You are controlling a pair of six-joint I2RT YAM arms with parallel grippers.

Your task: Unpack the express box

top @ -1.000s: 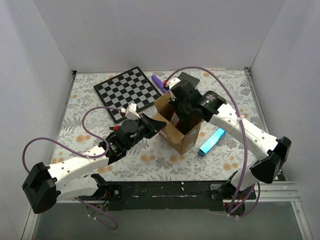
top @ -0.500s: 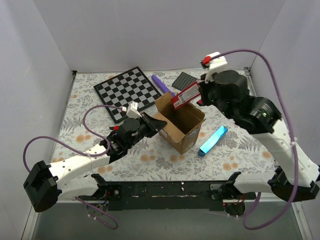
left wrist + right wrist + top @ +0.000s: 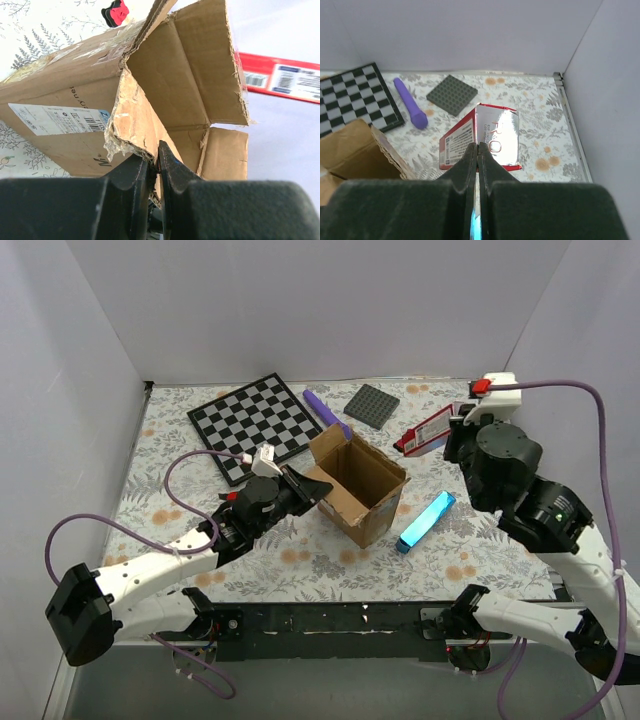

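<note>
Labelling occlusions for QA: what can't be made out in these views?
- Top external: floor of the express box hidden by its own walls; contents cannot be told.
- Left wrist: box's lower interior blocked by the left gripper pinching a flap.
- Print on the red carton: too small in top external, glare in right wrist.
- Right wrist: blue bar nearly all behind the right gripper.

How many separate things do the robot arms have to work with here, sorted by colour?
Brown: 1, the cardboard box
Black-and-white: 1, the checkerboard
Purple: 1, the stick
Dark grey: 1, the studded plate
Red-and-white: 1, the packet
Bright blue: 1, the bar
Total: 6
</note>
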